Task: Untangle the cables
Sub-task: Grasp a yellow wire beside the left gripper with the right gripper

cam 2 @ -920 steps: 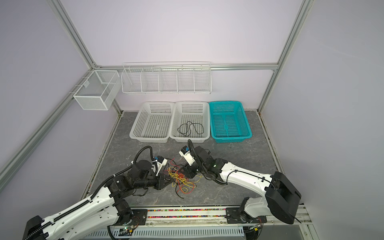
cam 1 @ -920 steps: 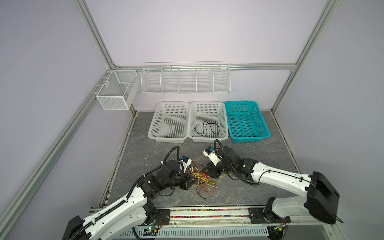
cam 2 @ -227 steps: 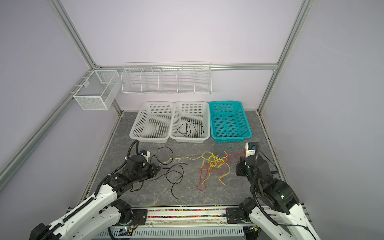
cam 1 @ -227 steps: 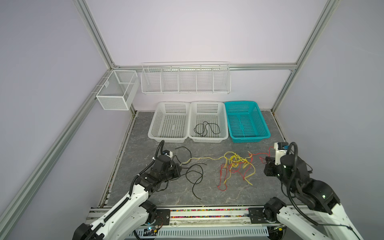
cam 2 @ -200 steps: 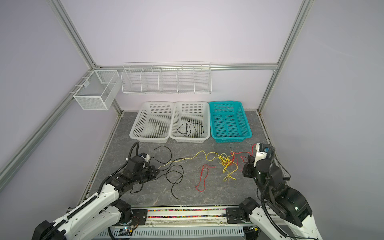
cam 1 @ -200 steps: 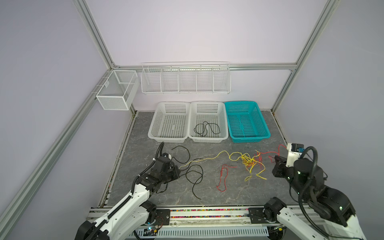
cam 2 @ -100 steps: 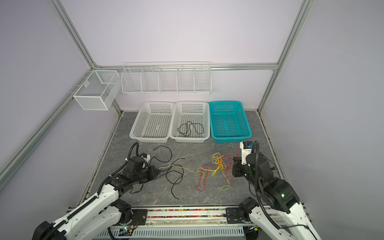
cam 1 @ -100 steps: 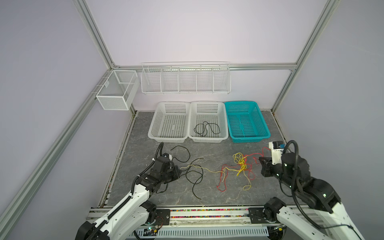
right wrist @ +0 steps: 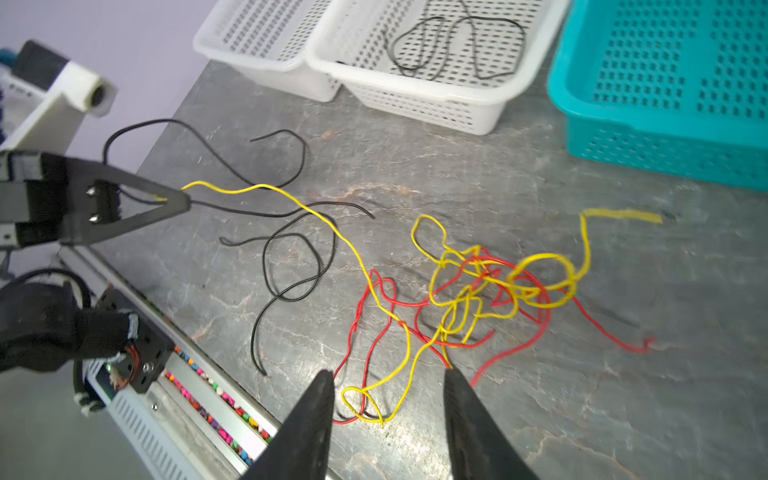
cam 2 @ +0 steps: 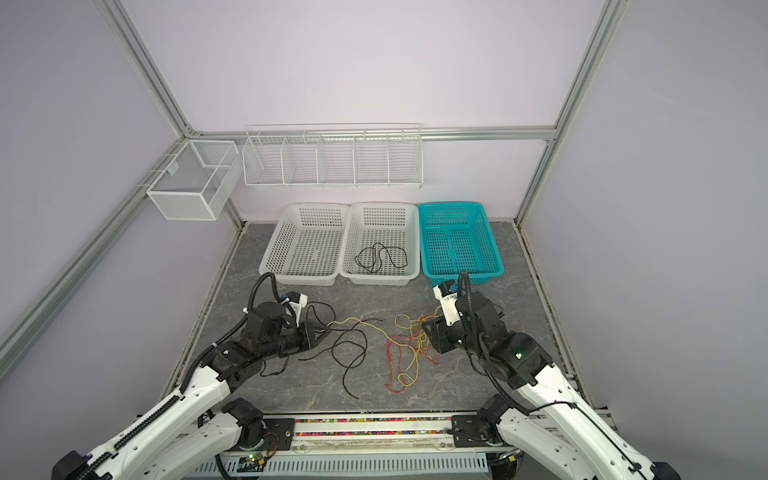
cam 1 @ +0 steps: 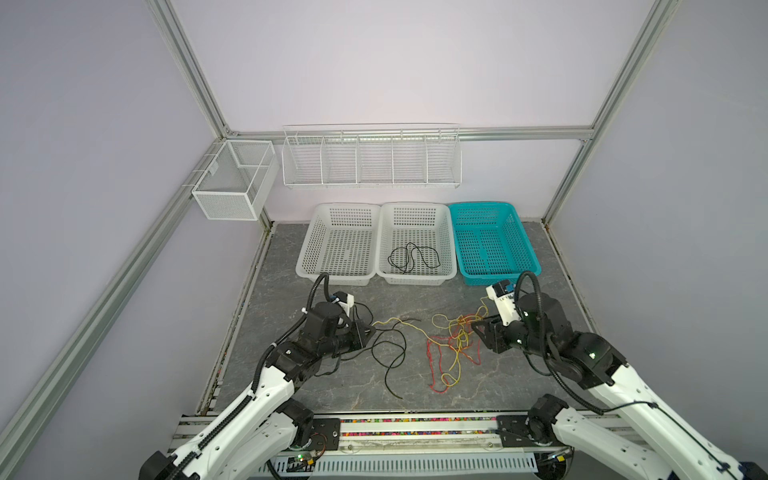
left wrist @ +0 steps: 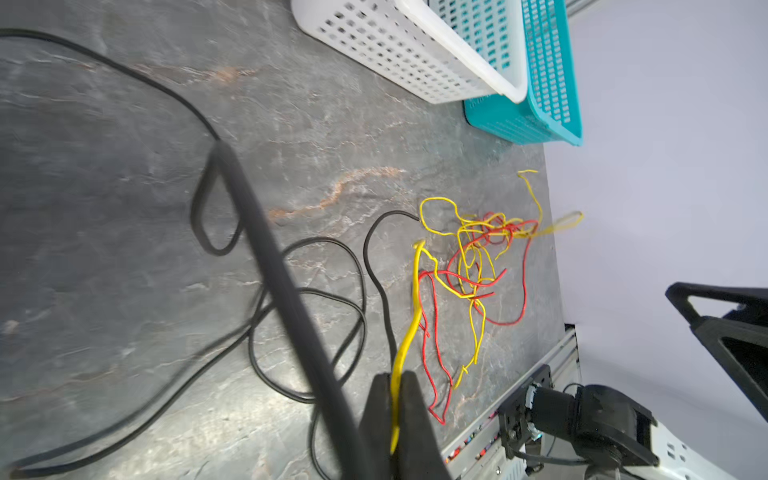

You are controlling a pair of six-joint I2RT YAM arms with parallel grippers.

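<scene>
The cables lie on the grey floor. A red and yellow tangle (cam 1: 451, 340) (cam 2: 409, 345) (right wrist: 478, 282) sits right of centre. One yellow cable (cam 1: 392, 321) (right wrist: 291, 195) runs out of it to the left. My left gripper (cam 1: 371, 330) (cam 2: 328, 328) (left wrist: 395, 376) is shut on that yellow cable's end. A loose black cable (cam 1: 388, 353) (right wrist: 291, 266) loops on the floor beside it. My right gripper (cam 1: 478, 328) (cam 2: 426, 326) (right wrist: 388, 374) hangs open at the tangle's right side, holding nothing.
At the back stand two white baskets (cam 1: 309, 245), the middle one (cam 1: 451, 249) holding a black cable (cam 1: 413, 257), and a teal basket (cam 1: 523, 232). A wire rack (cam 1: 371, 156) and a mesh box (cam 1: 232, 178) hang on the walls. A rail (cam 1: 415, 428) borders the front.
My right gripper has opened, let go of the cables and moved left toward the tangle. The tangle has gone slack and bunched on the floor. The left gripper stays shut and in place.
</scene>
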